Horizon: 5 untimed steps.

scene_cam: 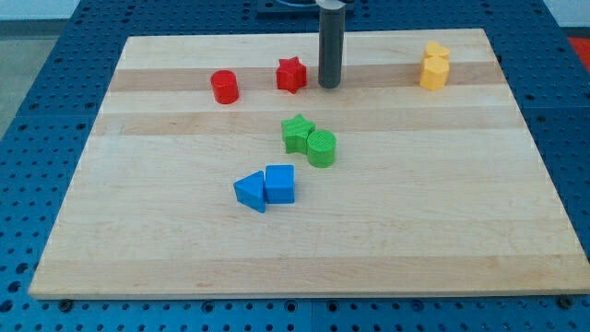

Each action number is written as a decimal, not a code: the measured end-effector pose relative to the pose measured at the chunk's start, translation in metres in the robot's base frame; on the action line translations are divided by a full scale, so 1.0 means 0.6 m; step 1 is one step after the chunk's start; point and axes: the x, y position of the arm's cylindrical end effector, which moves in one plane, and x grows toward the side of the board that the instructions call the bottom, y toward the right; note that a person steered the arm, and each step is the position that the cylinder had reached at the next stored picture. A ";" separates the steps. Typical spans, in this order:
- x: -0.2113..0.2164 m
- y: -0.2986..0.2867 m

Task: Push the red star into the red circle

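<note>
**Lining up the star for a push toward the circle**

Standing just right of the red star (291, 75) in the upper middle of the frame, the rod's tip (330, 86) has no gripper, so there is nothing to open or close. The red circle (224, 87) lies near, to the star's left. A steady leftward push, centred on the star, seems best.

Count: two red, two green (310, 140), two blue (266, 186), two yellow (435, 65) blocks on one wooden board (461, 221).

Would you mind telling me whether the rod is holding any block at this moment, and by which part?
Nothing is held. My tip stands just to the view's right of the red star, with a small gap between them.
</note>
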 end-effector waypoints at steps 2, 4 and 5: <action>-0.014 -0.081; -0.014 -0.184; -0.014 -0.187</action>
